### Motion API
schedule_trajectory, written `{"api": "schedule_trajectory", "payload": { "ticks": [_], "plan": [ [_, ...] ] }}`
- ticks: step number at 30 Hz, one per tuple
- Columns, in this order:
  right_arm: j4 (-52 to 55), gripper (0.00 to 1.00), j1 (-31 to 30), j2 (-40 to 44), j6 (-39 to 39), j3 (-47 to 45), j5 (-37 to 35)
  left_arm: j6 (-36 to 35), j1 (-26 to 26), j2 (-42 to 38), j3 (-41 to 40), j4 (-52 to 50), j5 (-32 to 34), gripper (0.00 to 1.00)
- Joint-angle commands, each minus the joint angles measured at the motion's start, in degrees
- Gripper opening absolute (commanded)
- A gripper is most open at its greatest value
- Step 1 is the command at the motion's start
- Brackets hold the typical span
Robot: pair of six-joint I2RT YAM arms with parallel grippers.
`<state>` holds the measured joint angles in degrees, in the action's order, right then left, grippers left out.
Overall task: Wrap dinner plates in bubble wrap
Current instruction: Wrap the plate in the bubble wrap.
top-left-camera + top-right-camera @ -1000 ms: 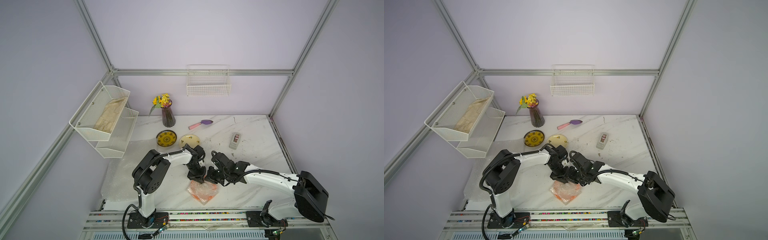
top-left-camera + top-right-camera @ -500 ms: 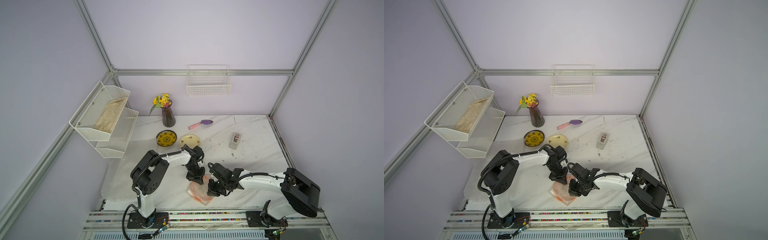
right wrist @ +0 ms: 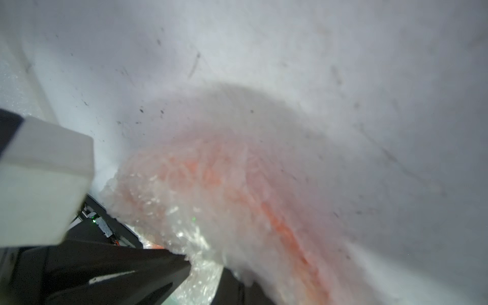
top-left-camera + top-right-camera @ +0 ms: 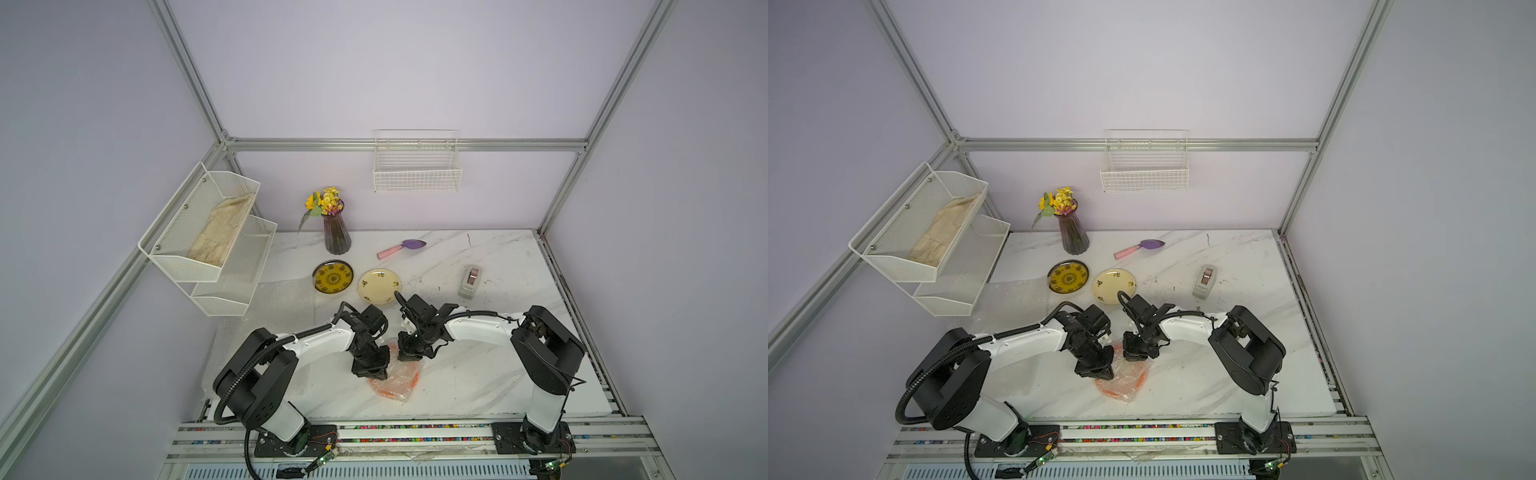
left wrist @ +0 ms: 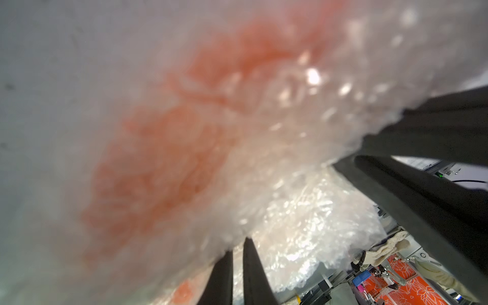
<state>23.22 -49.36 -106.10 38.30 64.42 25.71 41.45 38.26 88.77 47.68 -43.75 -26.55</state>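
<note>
White marble worktop [image 4: 469, 382], scuffed, boxed in by lilac walls and aluminium framing. Near the front edge, between both arms: orange plate [image 4: 392, 388], lying flat, bundled in crinkled bubble wrap [image 5: 303, 211], colour glowing through the film. Probably stiff and breakable at the core, glossy enough to slide inside the plastic; outside light, soft, springy, apt to spring open once released. Best taken by a loose flap near the rim, with a thin pinch, then folded over and pressed flat; no squeezing across the ceramic. Left tool [image 4: 376, 374]: fingers nearly together, tips sunk into a fold of the wrap, apparently nipping it. Right tool [image 4: 409, 358]: jaws together, tips down at the bundle's back edge, just beside the left one; no telling about film caught between. Little room for either wrist, so a bump between tools the main risk, along with dragging the whole bundle toward the front edge. Farther back, bare and waiting: cream plate [image 4: 379, 286], close behind the right wrist, and yellow patterned plate [image 4: 333, 277] beside it. Spare sheet [image 4: 282, 299] of wrap spread along the left side, beneath a wire rack [image 4: 183, 220] holding a beige cloth [image 4: 220, 232]. Well clear: tape dispenser [image 4: 471, 281], vase of flowers [image 4: 336, 235], pink-handled scoop [image 4: 401, 248], wall basket [image 4: 417, 174].
</note>
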Motion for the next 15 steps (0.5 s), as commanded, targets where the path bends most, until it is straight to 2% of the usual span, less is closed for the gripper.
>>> {"api": "schedule_trajectory", "payload": {
  "ticks": [1,6,9,13,15],
  "plan": [
    [2.6,0.00,1.5,-2.5,-7.0,-1.5,-6.4,2.2,0.1,0.0,0.1,-2.0,0.4,0.12],
    [-0.1,0.00,1.5,0.1,-10.2,-4.6,-4.2,2.5,-1.0,-2.1,10.7,-4.2,2.5,0.13],
    [-0.6,0.00,1.5,1.0,-11.4,-5.4,-3.5,2.5,-2.7,-2.2,13.4,-4.2,2.5,0.13],
    [-1.3,0.00,1.5,1.1,-10.9,-6.1,-3.5,3.5,-3.2,1.0,11.4,2.1,-5.9,0.12],
    [-0.9,0.00,1.5,1.3,-10.6,-6.0,-4.1,3.7,-2.5,2.2,8.8,4.7,-8.0,0.12]
  ]
}}
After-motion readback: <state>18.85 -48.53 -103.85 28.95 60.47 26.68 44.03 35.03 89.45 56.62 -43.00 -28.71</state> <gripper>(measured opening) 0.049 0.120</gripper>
